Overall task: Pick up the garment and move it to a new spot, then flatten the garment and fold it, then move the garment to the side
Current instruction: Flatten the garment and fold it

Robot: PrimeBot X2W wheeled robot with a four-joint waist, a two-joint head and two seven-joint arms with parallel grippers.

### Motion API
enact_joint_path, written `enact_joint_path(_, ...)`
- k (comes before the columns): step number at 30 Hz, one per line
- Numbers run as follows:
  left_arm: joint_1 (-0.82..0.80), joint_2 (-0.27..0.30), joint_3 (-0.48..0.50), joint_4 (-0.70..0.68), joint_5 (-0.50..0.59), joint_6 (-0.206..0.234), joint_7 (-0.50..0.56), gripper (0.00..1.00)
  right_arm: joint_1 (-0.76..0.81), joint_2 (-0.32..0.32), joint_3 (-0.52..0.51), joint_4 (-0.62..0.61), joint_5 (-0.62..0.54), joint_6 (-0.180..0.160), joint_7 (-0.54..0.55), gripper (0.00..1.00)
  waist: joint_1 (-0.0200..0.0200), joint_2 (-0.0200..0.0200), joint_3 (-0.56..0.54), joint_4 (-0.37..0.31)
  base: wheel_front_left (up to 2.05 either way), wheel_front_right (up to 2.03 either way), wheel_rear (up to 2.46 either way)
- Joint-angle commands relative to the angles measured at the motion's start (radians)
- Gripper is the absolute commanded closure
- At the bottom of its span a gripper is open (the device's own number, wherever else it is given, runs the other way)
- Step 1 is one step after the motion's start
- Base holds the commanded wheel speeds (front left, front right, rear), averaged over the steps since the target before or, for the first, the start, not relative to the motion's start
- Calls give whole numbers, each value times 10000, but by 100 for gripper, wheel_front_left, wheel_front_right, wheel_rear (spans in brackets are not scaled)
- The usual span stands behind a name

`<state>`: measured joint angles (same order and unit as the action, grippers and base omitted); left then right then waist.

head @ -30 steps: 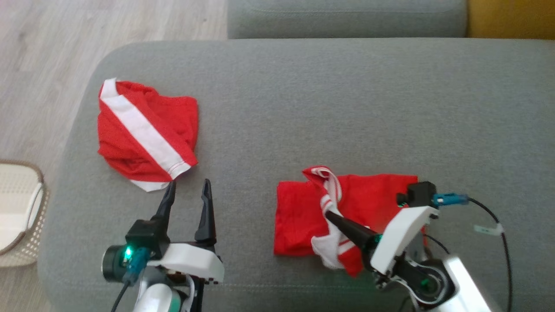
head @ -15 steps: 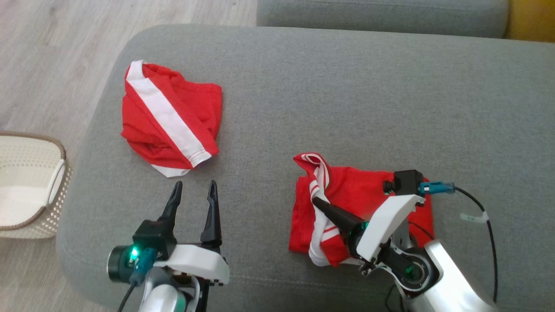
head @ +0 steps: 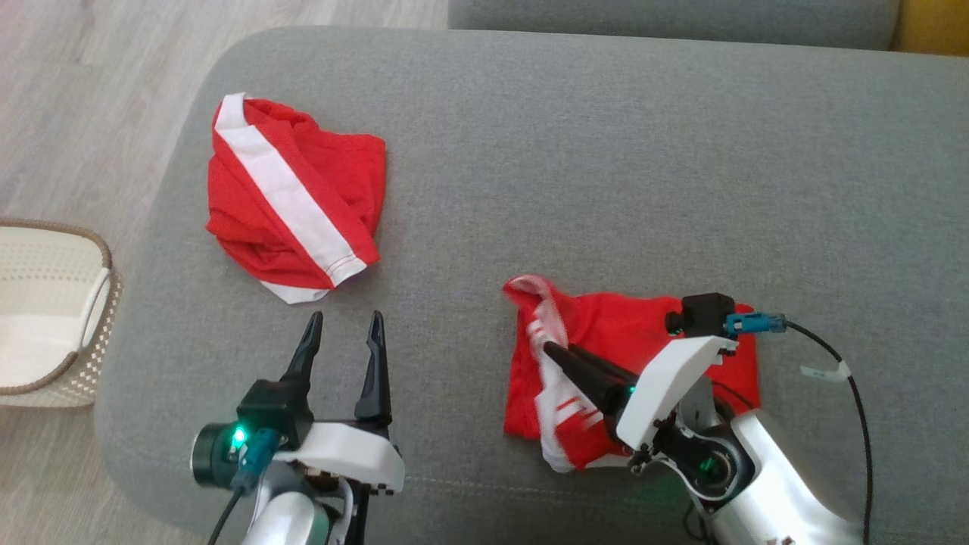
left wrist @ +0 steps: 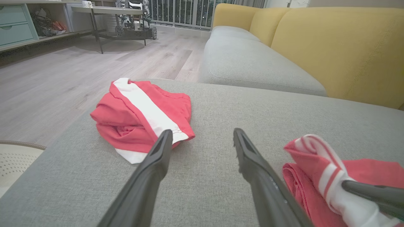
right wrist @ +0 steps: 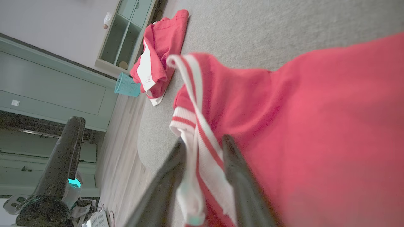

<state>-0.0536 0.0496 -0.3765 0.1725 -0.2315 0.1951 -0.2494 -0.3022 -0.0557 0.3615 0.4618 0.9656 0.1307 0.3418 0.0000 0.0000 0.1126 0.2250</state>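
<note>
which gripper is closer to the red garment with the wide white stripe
Left. The left gripper sits open just short of the wide-stripe garment; the right gripper is farther off, letting go of the other red garment.

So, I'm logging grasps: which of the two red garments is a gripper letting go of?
The striped-trim garment on the robot's right, between the right gripper's opening fingers; the broad-banded garment lies untouched beyond the open left gripper.

A home living room: a grey couch (head: 606,151) with yellow back cushions (left wrist: 341,47) stands on a pale wood floor (left wrist: 63,78), a woven basket (head: 91,356) beside it, 2 teal drawers (left wrist: 14,22) and a glass-door cabinet (right wrist: 126,33) along the walls.
</note>
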Motion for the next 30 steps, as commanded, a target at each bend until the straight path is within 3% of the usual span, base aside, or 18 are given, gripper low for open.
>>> enact_joint_path(1,-487,7,262,-264,-64,66,-124,0,-441,54,170,-243,-84,0,-172,0,0,0,15,-35,0,0,0)
enact_joint_path(7,-533,7,344,-227,-27,75,-124,0,-694,55,-208,-94,-678,0,-428,0,0,0,-49,-308,0,0,0)
enact_joint_path(12,-566,7,436,-264,-8,60,-124,0,-795,55,-1236,-552,-1860,0,-444,0,0,0,-178,-653,0,0,0)
enact_joint_path(19,-602,7,579,-372,39,35,-124,0,-299,20,-2571,-2871,-4162,0,-268,0,0,0,-331,-1154,0,0,0)
enact_joint_path(23,-595,7,705,-499,40,31,-124,0,414,-97,-3086,-4171,-4650,0,-415,0,0,0,-414,-1414,0,0,0)
enact_joint_path(30,-459,7,872,-725,-8,63,-124,0,1914,-721,-3401,-5469,-5312,0,-2155,0,0,0,-545,-1756,0,0,0)
